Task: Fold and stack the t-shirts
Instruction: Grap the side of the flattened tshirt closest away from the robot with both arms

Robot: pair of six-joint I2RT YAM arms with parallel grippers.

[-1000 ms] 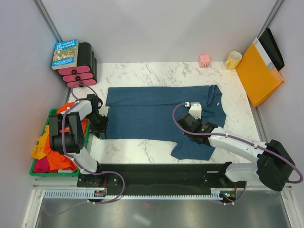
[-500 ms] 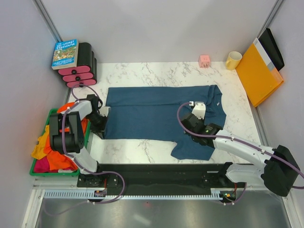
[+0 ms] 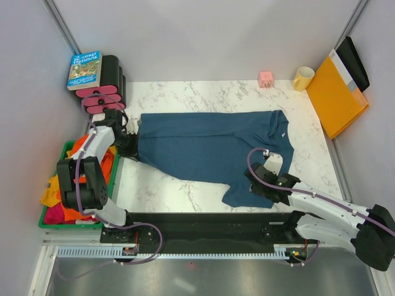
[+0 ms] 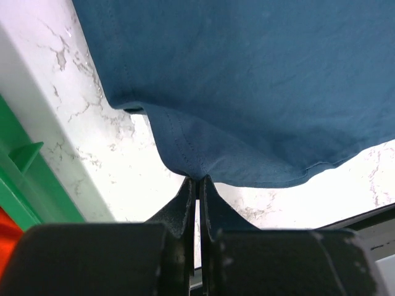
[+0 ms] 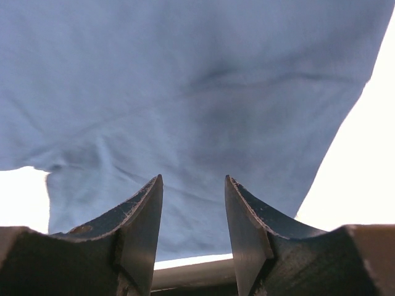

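A large dark teal-blue t-shirt (image 3: pixel 210 145) lies spread across the marble table. My left gripper (image 3: pixel 131 146) is at the shirt's left end. In the left wrist view it (image 4: pixel 199 180) is shut on the hem corner of the shirt (image 4: pixel 247 80), which rises off the table there. My right gripper (image 3: pixel 261 183) hovers over the shirt's near right sleeve. In the right wrist view it (image 5: pixel 193 188) is open with the cloth (image 5: pixel 185 92) beneath it. Orange, yellow and pink-red shirts (image 3: pixel 65 191) lie heaped in a green bin (image 3: pixel 69 225) at the left.
A book (image 3: pixel 84 69) lies on a black and pink stand (image 3: pixel 106 92) at the far left. A pink cube (image 3: pixel 266 78), a yellow mug (image 3: pixel 303 78) and an orange-yellow folder (image 3: pixel 336 95) stand at the far right. The green bin's wall (image 4: pixel 24 185) is beside my left gripper.
My left gripper has moved toward the far side with the shirt's near left corner, pulling the hem inward. My right gripper has drawn back from mid-shirt to the near sleeve.
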